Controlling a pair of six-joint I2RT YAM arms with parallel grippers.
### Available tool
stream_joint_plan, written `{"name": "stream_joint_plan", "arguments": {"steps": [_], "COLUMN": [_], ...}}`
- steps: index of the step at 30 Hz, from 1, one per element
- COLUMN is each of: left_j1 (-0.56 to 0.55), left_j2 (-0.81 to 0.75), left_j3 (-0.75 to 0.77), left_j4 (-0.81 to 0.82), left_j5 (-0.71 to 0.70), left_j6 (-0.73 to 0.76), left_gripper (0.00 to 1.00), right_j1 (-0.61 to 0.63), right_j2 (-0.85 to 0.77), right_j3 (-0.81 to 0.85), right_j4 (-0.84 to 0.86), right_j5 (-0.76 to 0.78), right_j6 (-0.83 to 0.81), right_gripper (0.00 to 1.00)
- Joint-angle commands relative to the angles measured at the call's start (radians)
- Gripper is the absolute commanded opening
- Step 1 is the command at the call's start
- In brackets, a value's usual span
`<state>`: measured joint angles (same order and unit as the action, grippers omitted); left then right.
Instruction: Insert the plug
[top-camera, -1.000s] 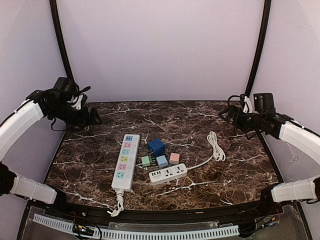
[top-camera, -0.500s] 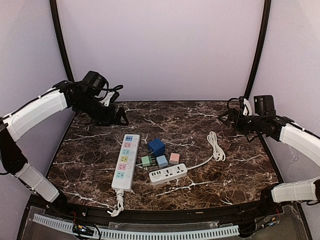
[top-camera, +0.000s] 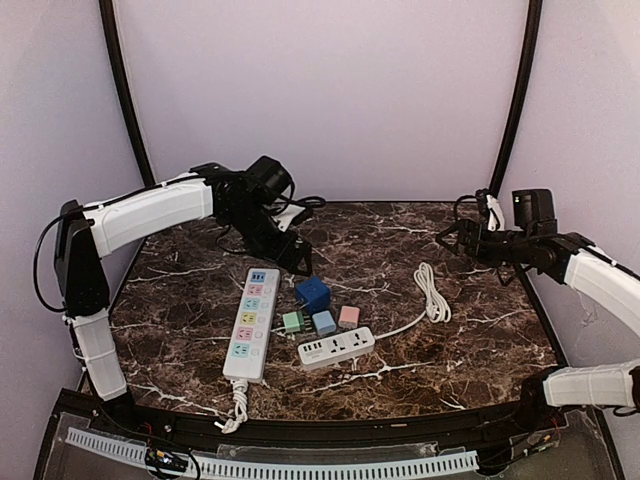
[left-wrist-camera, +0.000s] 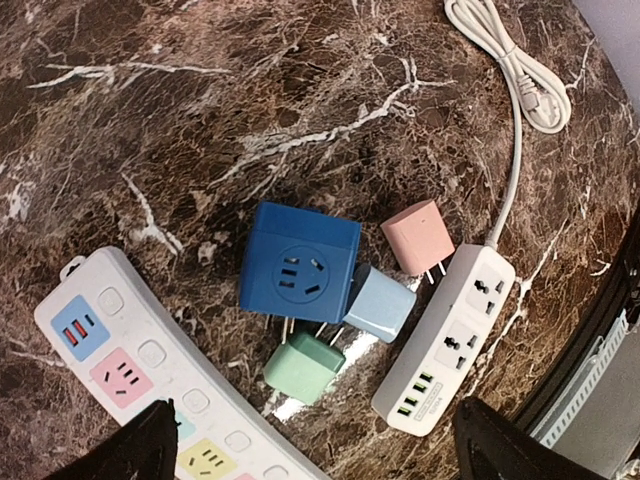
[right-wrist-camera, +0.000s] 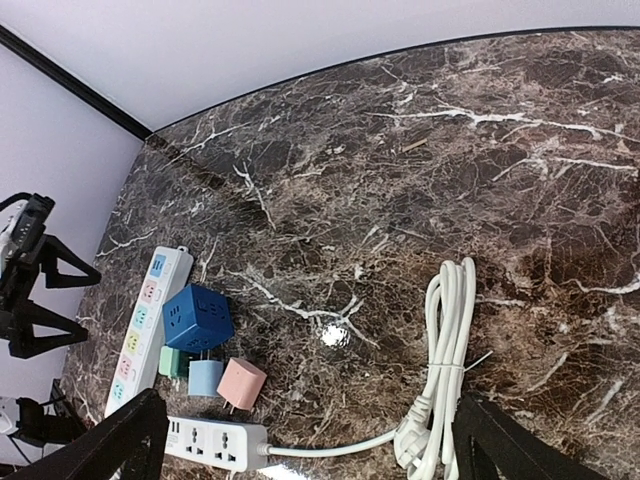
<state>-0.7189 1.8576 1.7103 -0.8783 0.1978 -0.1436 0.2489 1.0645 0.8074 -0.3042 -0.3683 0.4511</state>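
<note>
Left jaws and right jaws are seen wide apart, empty. The boxy blue plug (top-camera: 313, 294) lies mid-way on the veined marble counter (top-camera: 480, 330), at 2 o'clock of the long white strip (top-camera: 250, 322); open room is left toward 12 o'clock.

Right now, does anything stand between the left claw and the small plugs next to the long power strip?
Nothing visible does. The open left claw hangs over them with free air below. But the blue cube crowds the green plug and light blue plug, so a grasp there looks tight.
</note>
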Motion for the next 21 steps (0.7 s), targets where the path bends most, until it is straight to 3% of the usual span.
{"name": "stream_joint_plan", "arguments": {"steps": [1, 21], "left_j1": [-0.033, -0.049], "left_j2": [0.049, 0.149], "left_j3": [0.067, 0.062], "left_j4": [-0.073, -0.052], "left_j5": [-0.042, -0.062], "left_j6": [0.064, 0.172], "left_gripper": [0.96, 0.93], "right_j1": [0.005, 0.006], "right_j2": [-0.047, -0.115], "right_j3": [0.009, -0.037], "right_j4": [-0.008, -0.01], "right_j5": [-0.028, -0.043], "right_j6": [-0.035, -0.003], "right_gripper": [0.99, 0.99]}}
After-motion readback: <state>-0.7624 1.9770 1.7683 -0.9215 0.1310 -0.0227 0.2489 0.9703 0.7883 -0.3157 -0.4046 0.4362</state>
